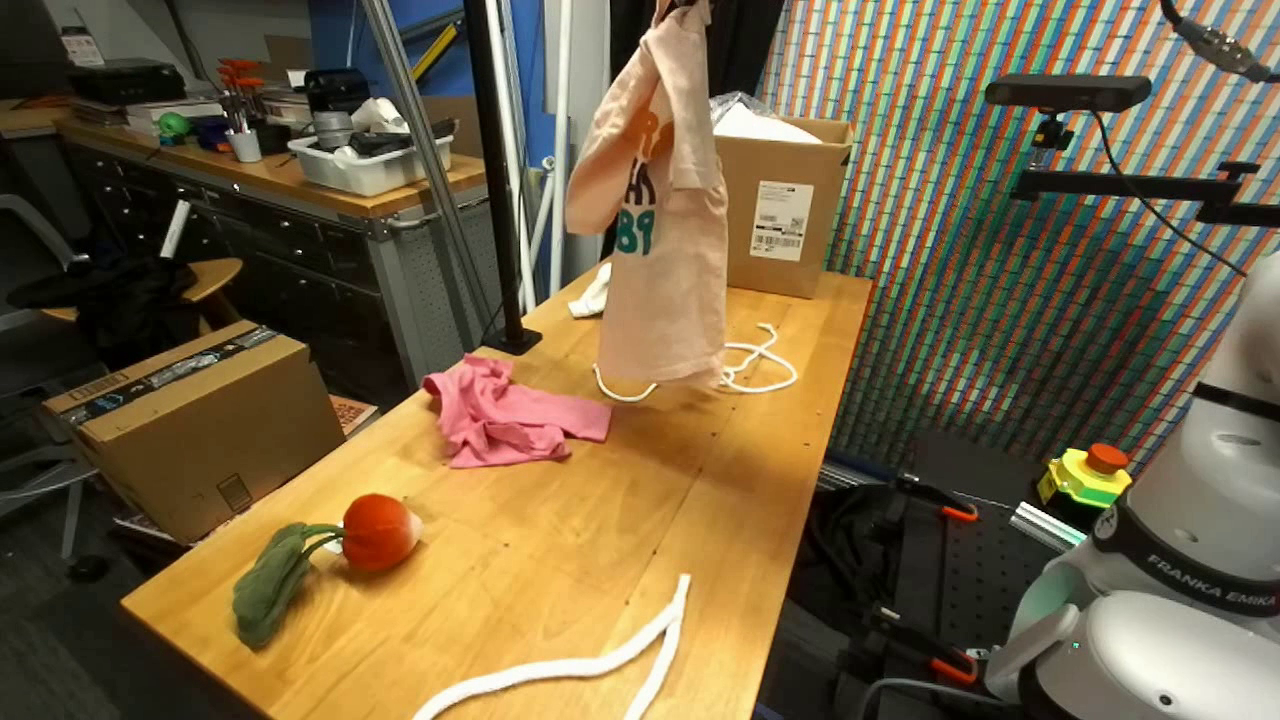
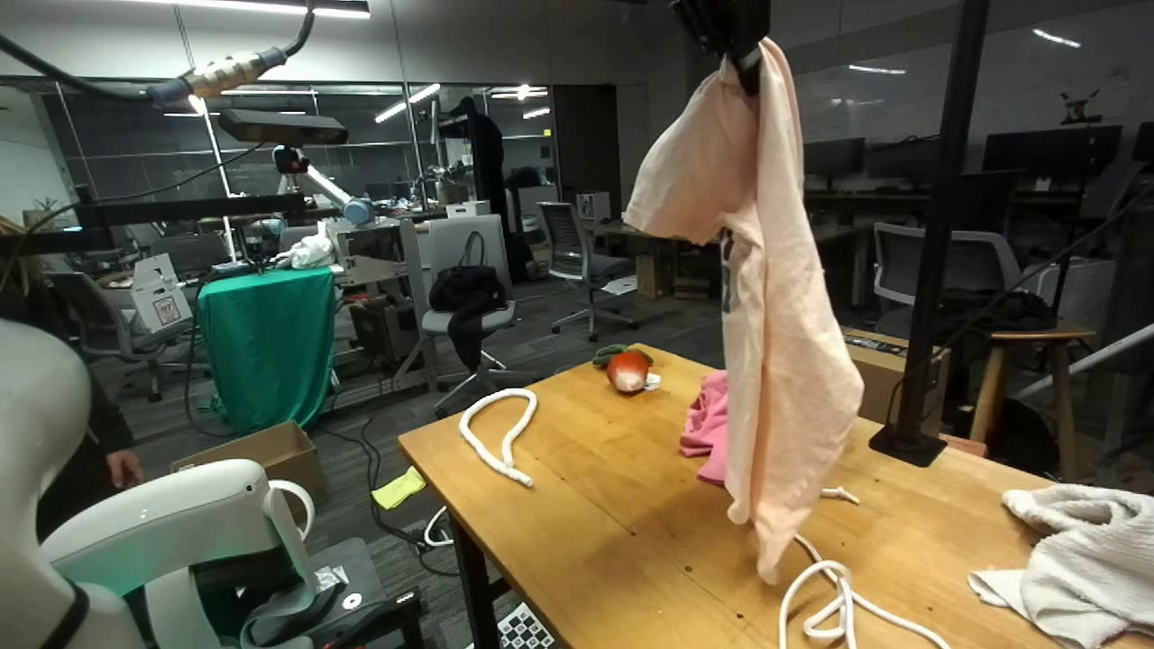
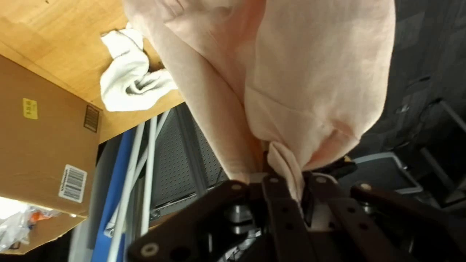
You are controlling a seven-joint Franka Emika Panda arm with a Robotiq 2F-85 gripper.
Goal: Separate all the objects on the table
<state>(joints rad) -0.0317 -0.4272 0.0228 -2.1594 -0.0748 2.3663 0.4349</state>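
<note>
My gripper (image 2: 746,70) is shut on the top of a light peach shirt (image 1: 665,230), which hangs down over the table (image 1: 640,520). In the wrist view a fold of the shirt sits between the fingers (image 3: 291,174). A pink cloth (image 1: 510,415) lies crumpled on the table, partly behind the shirt in an exterior view (image 2: 708,428). An orange-red plush vegetable with green leaves (image 1: 375,535) lies near the table's end. One white rope (image 1: 570,668) lies at that end; another (image 2: 843,599) lies below the shirt. A white towel (image 2: 1095,563) lies crumpled, also in the wrist view (image 3: 125,80).
An open cardboard box (image 1: 785,210) stands at one end of the table. A black post (image 2: 920,270) rises at the table's long edge. The robot's base (image 1: 1170,600) stands off the opposite long edge. A camera on an arm (image 1: 1065,92) hangs beyond the table.
</note>
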